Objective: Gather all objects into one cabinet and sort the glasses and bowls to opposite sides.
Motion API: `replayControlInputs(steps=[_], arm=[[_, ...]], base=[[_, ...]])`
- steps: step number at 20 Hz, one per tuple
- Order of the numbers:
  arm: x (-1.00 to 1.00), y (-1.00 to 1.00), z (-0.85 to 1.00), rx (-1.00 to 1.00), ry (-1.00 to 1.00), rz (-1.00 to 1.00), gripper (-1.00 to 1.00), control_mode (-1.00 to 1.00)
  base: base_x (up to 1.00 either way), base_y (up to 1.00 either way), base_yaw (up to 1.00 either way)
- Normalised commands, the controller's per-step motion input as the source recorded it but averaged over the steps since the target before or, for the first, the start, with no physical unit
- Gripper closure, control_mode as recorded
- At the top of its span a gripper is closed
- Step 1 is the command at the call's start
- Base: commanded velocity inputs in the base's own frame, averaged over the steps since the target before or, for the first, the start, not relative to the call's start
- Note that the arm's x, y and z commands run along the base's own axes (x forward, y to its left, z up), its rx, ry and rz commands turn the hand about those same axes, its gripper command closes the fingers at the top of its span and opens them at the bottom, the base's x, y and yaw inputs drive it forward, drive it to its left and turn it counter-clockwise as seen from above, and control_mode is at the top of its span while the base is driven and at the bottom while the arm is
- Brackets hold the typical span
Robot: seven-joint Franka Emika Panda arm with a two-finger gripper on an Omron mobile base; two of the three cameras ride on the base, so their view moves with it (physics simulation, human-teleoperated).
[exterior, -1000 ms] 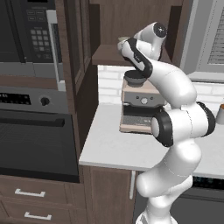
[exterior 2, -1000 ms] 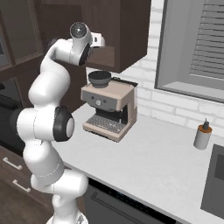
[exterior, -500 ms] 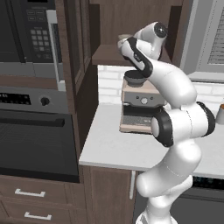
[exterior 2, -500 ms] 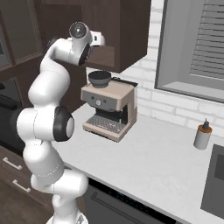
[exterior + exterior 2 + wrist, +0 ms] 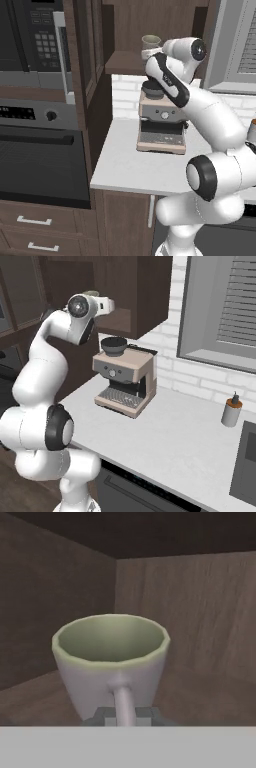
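Left base view: the arm has drawn back a bit out of the open wood niche [image 5: 135, 62] since a second ago, so the cream mug [image 5: 150, 44] now sits just past the wrist near the shelf's front edge, above the espresso machine [image 5: 161, 122] on the surface [image 5: 125, 167]. Right base view: same story, the black bowl [image 5: 114, 345] shape on top of the machine is just its bean hopper. Hand view: the end effector [image 5: 124, 716] has pinched down narrow on the mug's handle [image 5: 123, 704], with the cup right in front. Looks to me like the mug is already held and on its way out.
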Motion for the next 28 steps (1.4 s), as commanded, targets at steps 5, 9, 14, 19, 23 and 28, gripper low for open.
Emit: replayControlInputs(steps=[5, 9, 14, 19, 23, 28], arm=[[-1.00, 0.00, 0.18, 0.04, -0.13, 0.00, 1.00, -1.00], [-1.00, -0.05, 0.16, 0.10, -0.01, 0.00, 1.00, -1.00], [-1.00, -0.13, 0.01, 0.07, 0.01, 0.00, 1.00, -1.00], [-1.00, -0.12, -0.01, 0.01, 0.06, -0.05, 1.00, -1.00], [-1.00, -0.02, -0.12, 0.00, 0.11, -0.04, 1.00, -1.00], [-1.00, 0.00, -0.15, 0.00, 0.13, -0.03, 1.00, -1.00]], base=[[0.00, 0.00, 0.00], [0.00, 0.00, 0.00], [0.00, 0.00, 0.00], [0.00, 0.00, 0.00], [0.00, 0.00, 0.00], [0.00, 0.00, 0.00]])
